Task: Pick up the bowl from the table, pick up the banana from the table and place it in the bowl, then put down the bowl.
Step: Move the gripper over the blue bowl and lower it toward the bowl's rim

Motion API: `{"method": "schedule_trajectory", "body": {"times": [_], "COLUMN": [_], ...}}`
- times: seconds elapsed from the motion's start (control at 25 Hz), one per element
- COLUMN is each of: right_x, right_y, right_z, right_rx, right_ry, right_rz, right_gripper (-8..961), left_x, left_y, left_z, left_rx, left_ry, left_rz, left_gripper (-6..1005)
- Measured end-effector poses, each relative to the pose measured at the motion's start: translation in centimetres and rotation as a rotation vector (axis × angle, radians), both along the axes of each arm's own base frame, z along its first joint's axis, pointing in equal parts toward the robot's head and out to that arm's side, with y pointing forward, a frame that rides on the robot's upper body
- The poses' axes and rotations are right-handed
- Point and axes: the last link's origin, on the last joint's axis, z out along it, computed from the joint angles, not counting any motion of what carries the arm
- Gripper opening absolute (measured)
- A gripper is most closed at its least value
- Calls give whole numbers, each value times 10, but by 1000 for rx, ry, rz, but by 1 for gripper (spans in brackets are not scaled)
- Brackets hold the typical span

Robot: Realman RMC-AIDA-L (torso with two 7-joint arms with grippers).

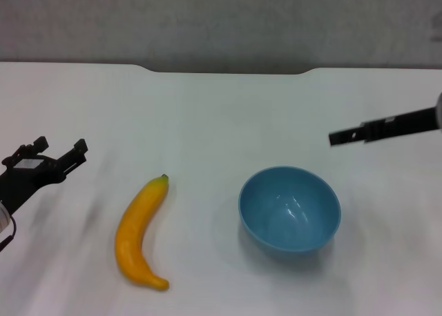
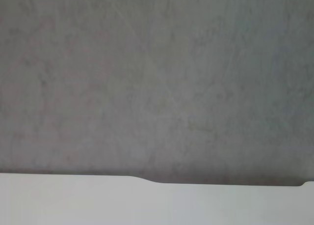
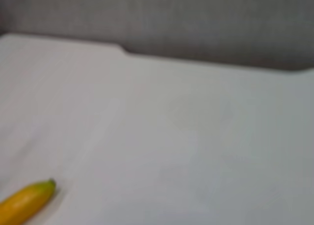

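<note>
The left gripper (image 1: pixel 61 152) is seen with its fingers spread apart and nothing held, well to the left of the bowl (image 1: pixel 290 209), beyond the banana (image 1: pixel 140 232). The right gripper (image 1: pixel 333 138) is raised behind the bowl and to its right; whether its fingers are parted cannot be told. The light-blue bowl is set upright on the white table (image 1: pixel 207 116). The banana is laid left of the bowl, apart from it, its green stem tip pointed toward the table's notched far edge.
</note>
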Motion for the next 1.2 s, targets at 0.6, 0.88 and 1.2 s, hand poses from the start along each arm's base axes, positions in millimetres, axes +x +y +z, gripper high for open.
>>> {"method": "schedule_trajectory", "body": {"times": [0.6,0.88,1.2], "right_x": [18,23,28], "right_y": [0,-2,-6], "right_z": [-34,-39,-57], "right_rx": [-105,-106,-146], "right_ry": [-84,-79,-87], "right_rz": [-74,-85,-101], "right_gripper": [883,882,881], "left_x": [4,4,5], "left_y": [3,3,4], "left_z": [-1,-1,-1], "left_rx": [0,0,0], "left_ry": [-4,-4,-4], "left_rz": [-9,-9,-11], "left_gripper": [884,883,883]}}
